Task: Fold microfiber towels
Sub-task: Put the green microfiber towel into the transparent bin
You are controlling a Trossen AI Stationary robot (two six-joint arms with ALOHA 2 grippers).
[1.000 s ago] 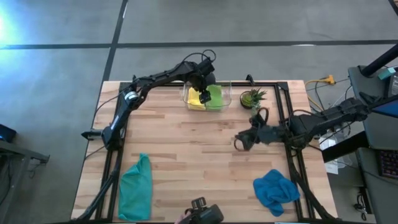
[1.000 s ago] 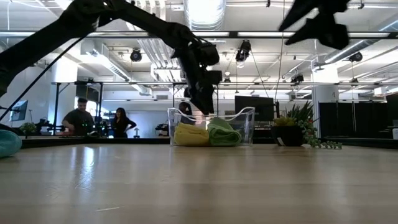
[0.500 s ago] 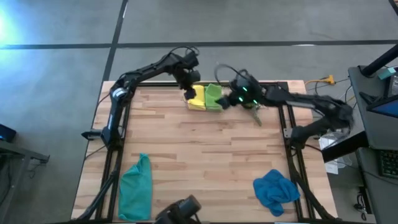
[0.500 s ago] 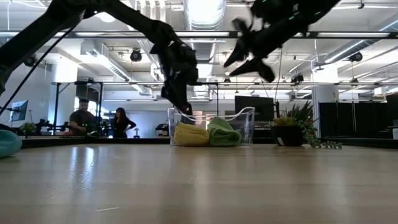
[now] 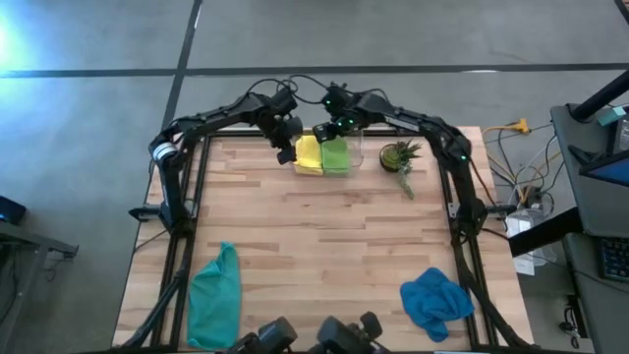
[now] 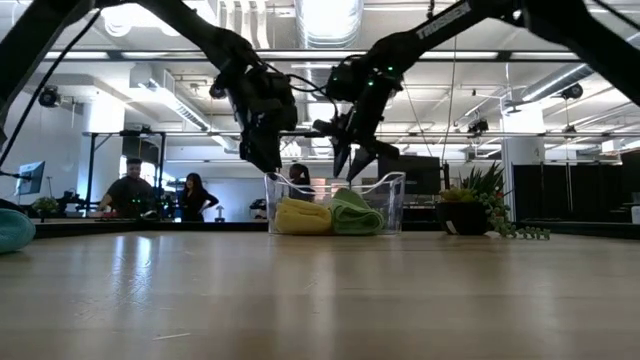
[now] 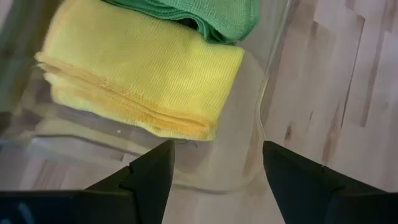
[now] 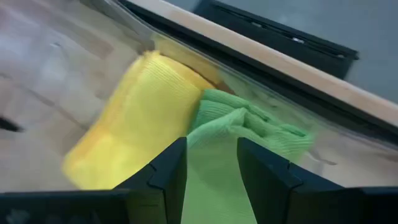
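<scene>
A clear bin [image 5: 356,147] at the table's far edge holds a folded yellow towel [image 5: 309,154] and a folded lime green towel [image 5: 336,155] side by side. My left gripper [image 5: 288,149] hangs open over the bin's left wall, next to the yellow towel [image 7: 143,81]. My right gripper [image 5: 330,132] hangs open above the bin's far side, slanting down at the green towel [image 8: 230,143], which shows between its fingers. In the low view both grippers [image 6: 262,160] [image 6: 352,160] stay above the bin's rim. A teal towel [image 5: 216,295] lies crumpled at the near left, a blue towel [image 5: 435,300] at the near right.
A small potted plant [image 5: 398,155] stands just right of the bin. The dark arm frames run along the table's left and right sides. Bare wood lies between the bin and the two loose towels. People [image 6: 128,190] stand in the room beyond the table.
My right gripper has swung fast from the table's right side toward the far edge and now hangs over the bin. My left gripper has drawn from above the bin's towels toward the table's left, to the bin's left wall. The towels have kept still.
</scene>
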